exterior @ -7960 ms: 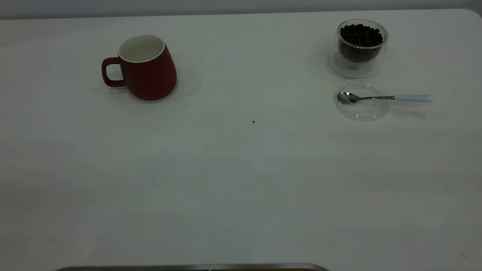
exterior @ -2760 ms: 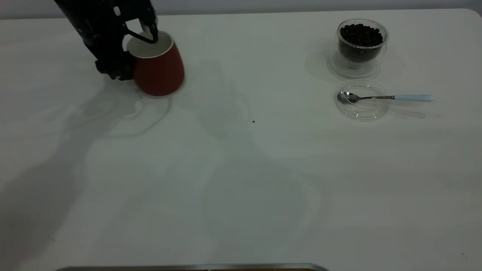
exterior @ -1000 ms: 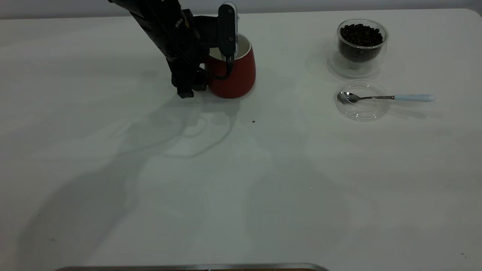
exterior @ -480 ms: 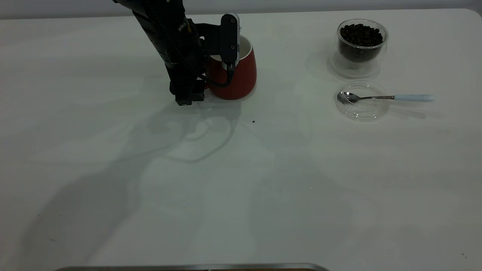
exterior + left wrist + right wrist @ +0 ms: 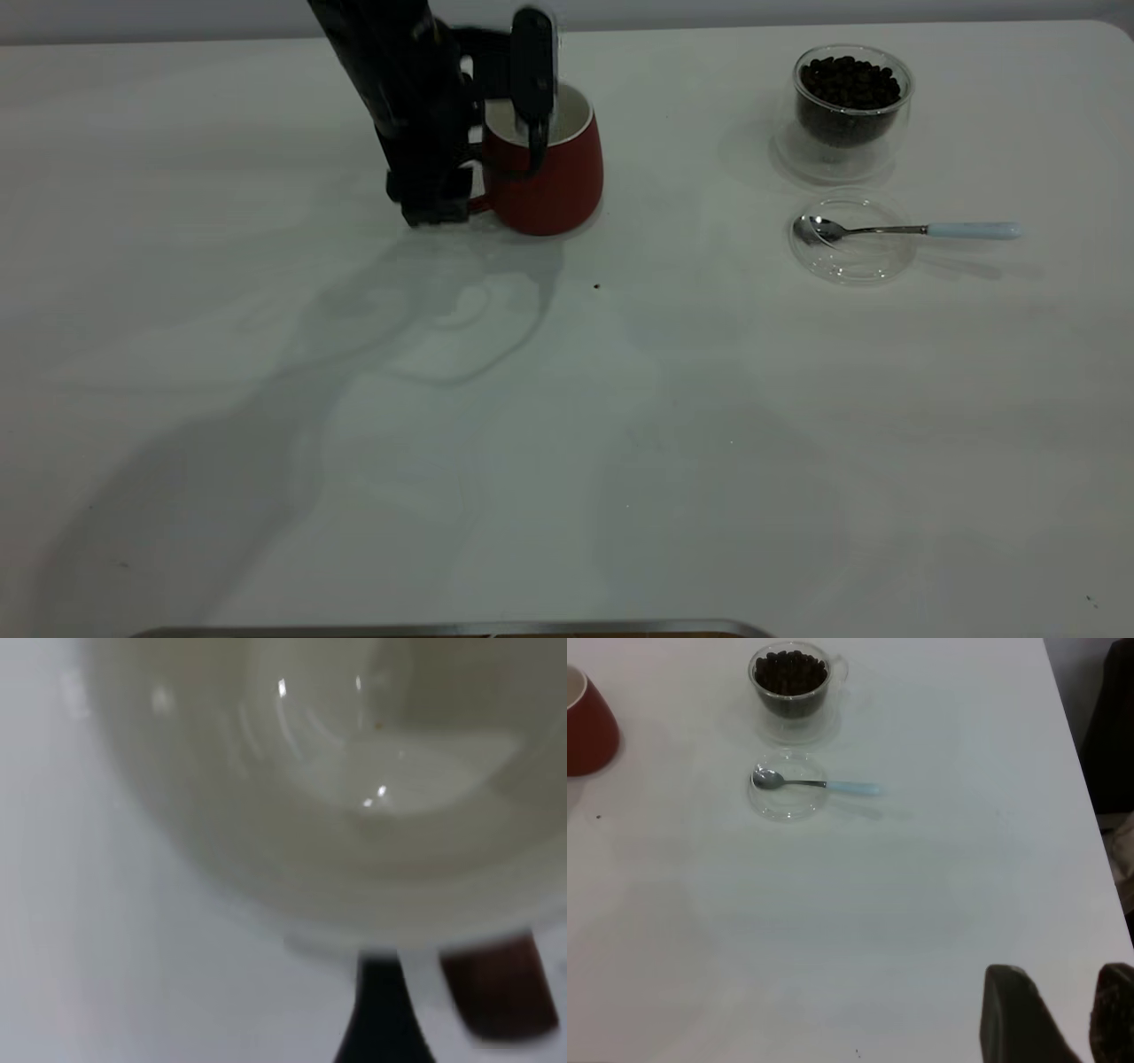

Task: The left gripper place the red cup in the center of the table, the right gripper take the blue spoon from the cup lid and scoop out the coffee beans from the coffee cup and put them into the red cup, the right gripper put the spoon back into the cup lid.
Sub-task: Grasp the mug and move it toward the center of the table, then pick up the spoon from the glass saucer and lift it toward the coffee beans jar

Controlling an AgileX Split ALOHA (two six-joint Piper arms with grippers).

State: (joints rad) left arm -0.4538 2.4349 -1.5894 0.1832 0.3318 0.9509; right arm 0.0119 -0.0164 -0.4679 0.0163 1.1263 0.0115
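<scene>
The red cup (image 5: 554, 177) stands upright near the middle of the table (image 5: 567, 425), toward the far edge. My left gripper (image 5: 434, 208) is at its handle (image 5: 496, 1001), on the cup's left side. One black finger (image 5: 381, 1019) stands beside the handle with a gap between them, so the gripper looks open. The left wrist view looks into the cup's white inside (image 5: 354, 771). The coffee cup (image 5: 850, 106) with the coffee beans (image 5: 849, 84) stands at the far right. In front of it the blue spoon (image 5: 970, 231) lies across the cup lid (image 5: 855, 257). My right gripper (image 5: 1081, 1019) is open and empty, far from them.
A small dark speck (image 5: 596, 286) lies in front of the red cup. A metal edge (image 5: 443, 631) runs along the near side of the table. The right wrist view shows the table's side edge (image 5: 1072, 771) with something dark (image 5: 1112, 726) beyond it.
The left arm carried the red cup from the far left to the middle. In the last half second the gripper rose a little and shifted left while the cup stayed put.
</scene>
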